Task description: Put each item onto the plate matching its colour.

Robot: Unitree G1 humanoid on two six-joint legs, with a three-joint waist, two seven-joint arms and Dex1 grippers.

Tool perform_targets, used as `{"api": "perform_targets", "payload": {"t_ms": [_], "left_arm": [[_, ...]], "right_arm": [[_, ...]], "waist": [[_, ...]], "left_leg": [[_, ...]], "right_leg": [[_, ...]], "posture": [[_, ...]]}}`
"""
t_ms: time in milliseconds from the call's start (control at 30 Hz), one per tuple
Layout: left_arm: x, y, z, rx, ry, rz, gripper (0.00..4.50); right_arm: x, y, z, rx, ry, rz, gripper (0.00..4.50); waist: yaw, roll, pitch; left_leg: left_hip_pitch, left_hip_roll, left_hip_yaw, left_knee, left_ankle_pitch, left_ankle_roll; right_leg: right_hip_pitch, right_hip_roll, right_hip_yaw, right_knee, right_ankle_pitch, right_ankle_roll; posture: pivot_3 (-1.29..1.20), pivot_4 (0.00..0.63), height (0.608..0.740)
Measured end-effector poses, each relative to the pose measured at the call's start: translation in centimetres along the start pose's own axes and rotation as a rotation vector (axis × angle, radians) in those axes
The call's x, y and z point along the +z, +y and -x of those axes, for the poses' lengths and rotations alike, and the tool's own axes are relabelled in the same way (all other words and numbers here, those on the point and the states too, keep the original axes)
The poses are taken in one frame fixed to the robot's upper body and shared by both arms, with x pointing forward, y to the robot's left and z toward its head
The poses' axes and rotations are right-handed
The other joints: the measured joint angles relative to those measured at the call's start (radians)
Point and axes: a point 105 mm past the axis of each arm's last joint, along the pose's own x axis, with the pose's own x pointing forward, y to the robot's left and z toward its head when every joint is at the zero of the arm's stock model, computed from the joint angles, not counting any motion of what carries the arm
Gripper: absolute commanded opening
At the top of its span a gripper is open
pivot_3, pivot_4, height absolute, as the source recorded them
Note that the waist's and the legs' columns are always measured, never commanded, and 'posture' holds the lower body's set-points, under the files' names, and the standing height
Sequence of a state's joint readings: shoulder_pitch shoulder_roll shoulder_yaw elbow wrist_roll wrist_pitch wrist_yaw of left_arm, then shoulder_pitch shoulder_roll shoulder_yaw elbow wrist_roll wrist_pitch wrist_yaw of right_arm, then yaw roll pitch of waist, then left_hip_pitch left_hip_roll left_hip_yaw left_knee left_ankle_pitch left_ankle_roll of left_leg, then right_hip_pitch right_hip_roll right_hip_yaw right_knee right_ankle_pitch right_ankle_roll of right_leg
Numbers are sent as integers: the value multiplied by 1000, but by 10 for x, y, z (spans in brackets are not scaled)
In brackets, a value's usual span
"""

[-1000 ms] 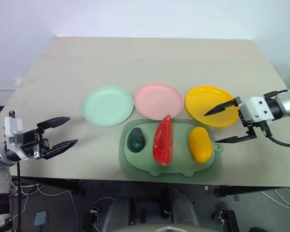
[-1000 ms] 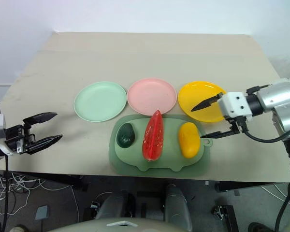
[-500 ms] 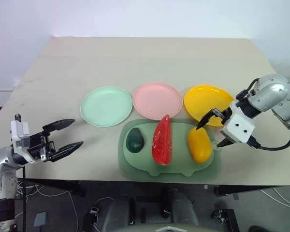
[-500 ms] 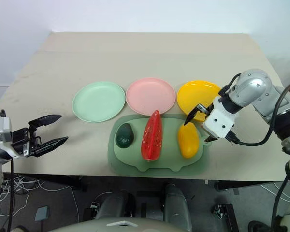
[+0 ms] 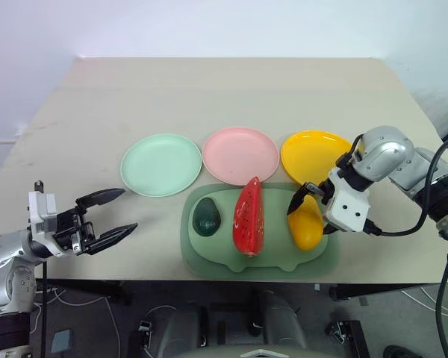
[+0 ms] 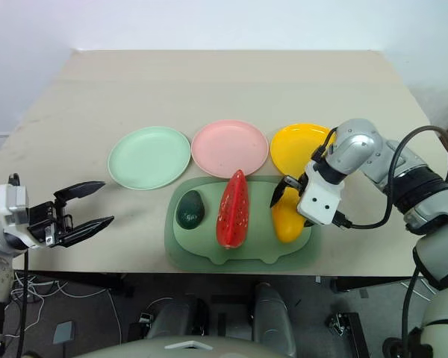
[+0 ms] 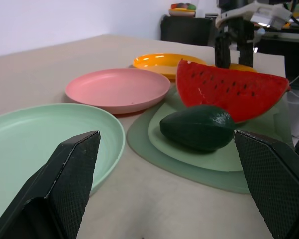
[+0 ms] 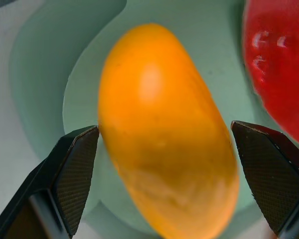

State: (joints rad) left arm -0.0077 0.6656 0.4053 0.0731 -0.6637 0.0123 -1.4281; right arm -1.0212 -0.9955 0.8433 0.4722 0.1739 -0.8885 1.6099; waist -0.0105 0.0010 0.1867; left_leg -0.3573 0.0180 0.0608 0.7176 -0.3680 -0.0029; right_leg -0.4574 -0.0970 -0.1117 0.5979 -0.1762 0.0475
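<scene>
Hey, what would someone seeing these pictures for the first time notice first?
Probably the red watermelon wedge standing mid-mat between the avocado and the mango. Next, the right claw, open, poised over the mango. Behind the green mat sit three bare plates: mint, pink, yellow.

Both arms are rounded silver-grey metal shells, chunkier toward the elbow, with black joints in between. The right gripper [image 5: 312, 212] sits on a boxy white wrist block, with a black cable looping off it back along the forearm. The left gripper [image 5: 110, 215] has a smaller white block with a black mount behind it. Fingers [image 7: 65, 189] are matte black, long and tapering to points, and their inner pads have a fine cross-hatched grip texture up close.
</scene>
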Motion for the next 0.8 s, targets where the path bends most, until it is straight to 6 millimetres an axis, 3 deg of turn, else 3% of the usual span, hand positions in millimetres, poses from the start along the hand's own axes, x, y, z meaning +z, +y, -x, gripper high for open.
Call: {"api": "perform_targets", "payload": {"t_ms": [133, 300, 433, 567, 700, 800], "left_arm": [[0, 0, 0, 4, 0, -1, 4492], [-1, 0, -1, 4, 1, 3, 4500], [-2, -1, -4, -4, 2, 7, 4500], [-1, 0, -6, -9, -1, 4, 4500], [0, 1, -8, -14, -6, -1, 4500], [1, 1, -9, -15, -7, -4, 4500]], "right_arm": [[-1, 1, -1, -9, 1, -11, 4500], [-1, 1, -6, -23, -7, -16, 3490], [1, -1, -6, -49, -34, -79, 3478], [17, -16, -4, -121, -170, -185, 3478], [13, -55, 35, -341, -243, -316, 3478], [-15, -64, 65, -491, -152, -430, 3478]], "waist": [[1, 0, 0], [0, -1, 0], [0, -1, -1], [0, 0, 0], [-2, 0, 0], [4, 0, 0]], "left_leg": [[0, 0, 0, 0, 0, 0], [1, 0, 0, 0, 0, 0], [1, 0, -1, 0, 0, 0], [0, 1, -1, 0, 0, 0], [0, 1, 1, 0, 0, 0], [-1, 1, -1, 0, -1, 3]], "right_leg": [[0, 0, 0, 0, 0, 0], [1, 0, 0, 0, 0, 0], [1, 0, 0, 0, 0, 0], [0, 0, 0, 0, 0, 0], [-1, 0, 0, 0, 1, -2], [-1, 0, -1, 0, 1, -2]], "posture": [[0, 150, 736], [0, 150, 736], [0, 150, 736], [0, 150, 736], [0, 150, 736], [0, 150, 736]]}}
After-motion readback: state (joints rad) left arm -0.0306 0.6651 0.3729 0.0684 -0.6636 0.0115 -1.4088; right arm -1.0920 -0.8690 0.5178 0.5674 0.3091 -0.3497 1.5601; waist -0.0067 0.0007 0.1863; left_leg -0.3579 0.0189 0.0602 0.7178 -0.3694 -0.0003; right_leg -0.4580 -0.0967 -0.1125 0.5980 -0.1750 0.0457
